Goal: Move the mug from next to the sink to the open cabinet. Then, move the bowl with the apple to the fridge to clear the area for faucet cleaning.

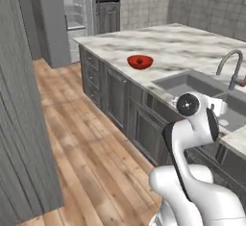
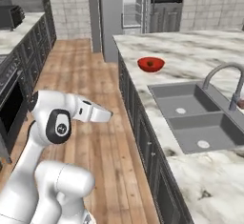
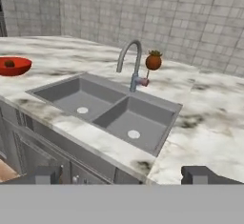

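Note:
The red bowl sits on the marble island counter, left of the sink, with the small apple inside it. The grey two-basin sink has the curved faucet behind it. My gripper hangs open in front of the counter edge below the sink, with nothing between its fingertips. The fridge stands open at the far end of the room. The mug is out of view.
A red-brown ball with a green top stands beside the faucet. Dark cabinet fronts line the island. A wood floor aisle runs between the island and a second counter. A tall grey panel stands close on the left.

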